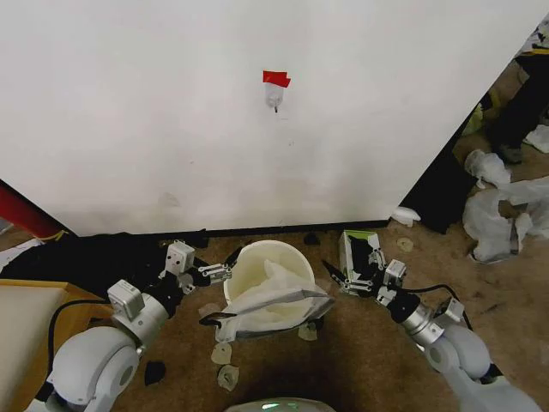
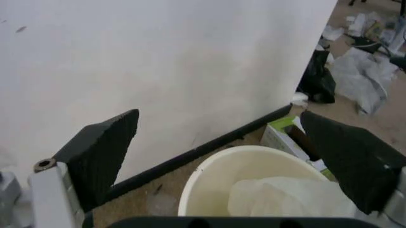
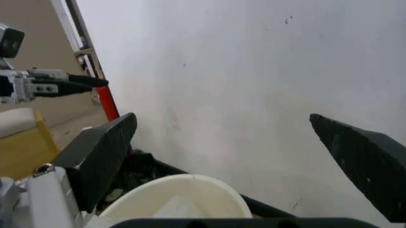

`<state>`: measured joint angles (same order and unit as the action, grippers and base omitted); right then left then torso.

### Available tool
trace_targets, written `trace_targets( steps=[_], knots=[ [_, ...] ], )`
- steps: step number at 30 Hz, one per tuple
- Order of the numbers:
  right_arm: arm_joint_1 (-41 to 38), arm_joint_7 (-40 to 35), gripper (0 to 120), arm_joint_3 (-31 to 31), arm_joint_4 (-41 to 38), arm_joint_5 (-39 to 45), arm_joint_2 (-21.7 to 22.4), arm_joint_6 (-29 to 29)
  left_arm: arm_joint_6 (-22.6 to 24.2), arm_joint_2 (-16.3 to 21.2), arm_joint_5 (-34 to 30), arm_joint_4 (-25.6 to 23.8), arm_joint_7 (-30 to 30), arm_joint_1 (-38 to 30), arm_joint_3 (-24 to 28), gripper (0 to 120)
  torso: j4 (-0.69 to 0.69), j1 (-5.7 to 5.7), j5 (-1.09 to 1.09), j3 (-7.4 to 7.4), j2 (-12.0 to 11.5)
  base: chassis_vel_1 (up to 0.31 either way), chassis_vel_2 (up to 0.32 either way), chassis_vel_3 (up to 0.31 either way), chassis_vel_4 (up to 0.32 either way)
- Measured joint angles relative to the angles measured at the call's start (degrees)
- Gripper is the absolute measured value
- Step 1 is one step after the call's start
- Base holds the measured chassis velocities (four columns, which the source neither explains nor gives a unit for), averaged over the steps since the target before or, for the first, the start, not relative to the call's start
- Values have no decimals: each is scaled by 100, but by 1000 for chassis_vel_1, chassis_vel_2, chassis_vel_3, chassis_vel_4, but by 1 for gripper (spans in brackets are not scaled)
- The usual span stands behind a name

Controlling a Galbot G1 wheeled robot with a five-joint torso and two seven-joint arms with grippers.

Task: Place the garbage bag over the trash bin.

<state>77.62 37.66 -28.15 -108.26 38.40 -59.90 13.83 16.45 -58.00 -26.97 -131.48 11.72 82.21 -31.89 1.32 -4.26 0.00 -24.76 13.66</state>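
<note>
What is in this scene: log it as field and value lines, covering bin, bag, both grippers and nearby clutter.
trash bin: cream-white trash bin upright on the brown floor, close to the white wall
garbage bag: garbage bag partly inside the bin, draped over its near rim, not spread around the whole rim
left gripper: left gripper beside the bin's left rim, fingers open, holding nothing
right gripper: right gripper beside the bin's right side, fingers open, holding nothing
clutter: green and white box behind the right gripper; plastic heaps far right
</note>
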Motion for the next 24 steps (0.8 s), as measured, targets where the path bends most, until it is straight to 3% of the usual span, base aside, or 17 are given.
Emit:
trace_targets(
  steps=[10, 13, 17, 24],
  knots=[
    [-44, 5, 100, 16, -176, -195, -108, 4, 429, 477, 58, 589, 779, -595, 285, 100, 1, 0, -1, 0, 0, 0, 0, 0, 0],
    [-92, -1, 100, 25, -161, -285, -113, 12, 531, 495, -17, 644, 823, -643, 318, 100, -1, 0, -1, 0, 0, 0, 0, 0, 0],
    [-255, -191, 100, -22, -26, -1221, -108, 335, 805, 525, 49, 934, 930, -806, 416, 100, 1, 0, 1, -1, 0, 0, 0, 0, 0],
    [-389, -389, 100, -147, -83, -1426, -30, 386, 1179, 560, 311, 1227, 932, -1038, 508, 100, 1, 0, -1, 0, 0, 0, 0, 0, 0]
  ],
)
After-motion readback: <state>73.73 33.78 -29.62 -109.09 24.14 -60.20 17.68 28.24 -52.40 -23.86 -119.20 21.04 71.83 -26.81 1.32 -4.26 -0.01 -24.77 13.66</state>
